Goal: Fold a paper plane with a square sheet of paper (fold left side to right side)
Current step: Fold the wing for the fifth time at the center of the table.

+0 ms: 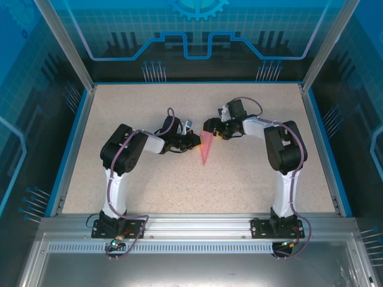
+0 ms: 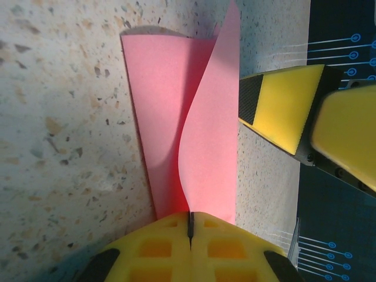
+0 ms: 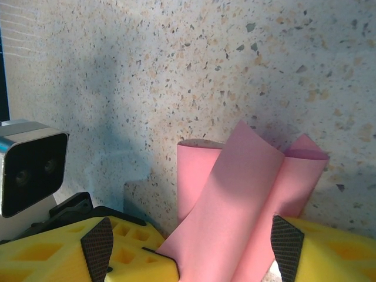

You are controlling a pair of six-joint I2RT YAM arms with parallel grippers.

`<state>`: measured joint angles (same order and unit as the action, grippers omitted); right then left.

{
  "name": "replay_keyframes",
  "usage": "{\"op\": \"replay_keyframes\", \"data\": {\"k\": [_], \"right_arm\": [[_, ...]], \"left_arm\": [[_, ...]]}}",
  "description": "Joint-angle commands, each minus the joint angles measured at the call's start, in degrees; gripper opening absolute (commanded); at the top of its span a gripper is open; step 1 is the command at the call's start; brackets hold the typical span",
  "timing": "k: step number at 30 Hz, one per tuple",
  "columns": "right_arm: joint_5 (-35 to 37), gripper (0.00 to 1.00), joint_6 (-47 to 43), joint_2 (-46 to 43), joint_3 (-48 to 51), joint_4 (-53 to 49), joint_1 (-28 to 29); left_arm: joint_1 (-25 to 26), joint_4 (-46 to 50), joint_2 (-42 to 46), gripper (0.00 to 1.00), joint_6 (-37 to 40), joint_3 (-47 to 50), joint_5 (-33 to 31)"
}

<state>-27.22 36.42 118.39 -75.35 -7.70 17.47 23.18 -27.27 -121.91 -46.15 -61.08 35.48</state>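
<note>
**Pink paper (image 1: 206, 148), folded to a narrow point, lies mid-table between the two grippers.**

The left gripper (image 2: 190, 230) is pressed together on one end of the paper, the pink sheet pinched in the seam where its yellow fingers (image 2: 153, 254) meet. Beyond the pinch, one layer lies flat on the speckled table (image 2: 59, 147), and an upper flap stands off it in a soft curl. The right gripper (image 3: 192, 249) is spread wide, with the raised pink folds between its jaws. One fold meets the left gripper's fingers, beside the jaw on the left of the right wrist view. I cannot tell whether the other jaw touches the paper. From above, the paper's wide end sits at the two grippers and its point aims toward the arm bases.
</note>
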Motion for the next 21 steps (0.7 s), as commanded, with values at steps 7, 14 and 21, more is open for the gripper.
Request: {"op": "replay_keyframes", "data": {"k": [7, 14, 21], "right_arm": [[2.12, 0.75, -2.65, 3.48, -4.39, -8.69, 1.25], [3.28, 0.75, -3.53, 4.22, -4.72, -10.75, 1.40], [3.15, 0.75, -3.90, 3.92, -4.57, -10.76, 1.50]], "left_arm": [[-0.50, -0.16, -1.14, 0.02, 1.83, -2.50, 1.87], [-0.51, 0.64, -1.87, 0.02, 2.12, -3.59, 1.87], [-0.55, 1.24, -3.11, 0.03, 2.29, -4.14, 1.78]]}}
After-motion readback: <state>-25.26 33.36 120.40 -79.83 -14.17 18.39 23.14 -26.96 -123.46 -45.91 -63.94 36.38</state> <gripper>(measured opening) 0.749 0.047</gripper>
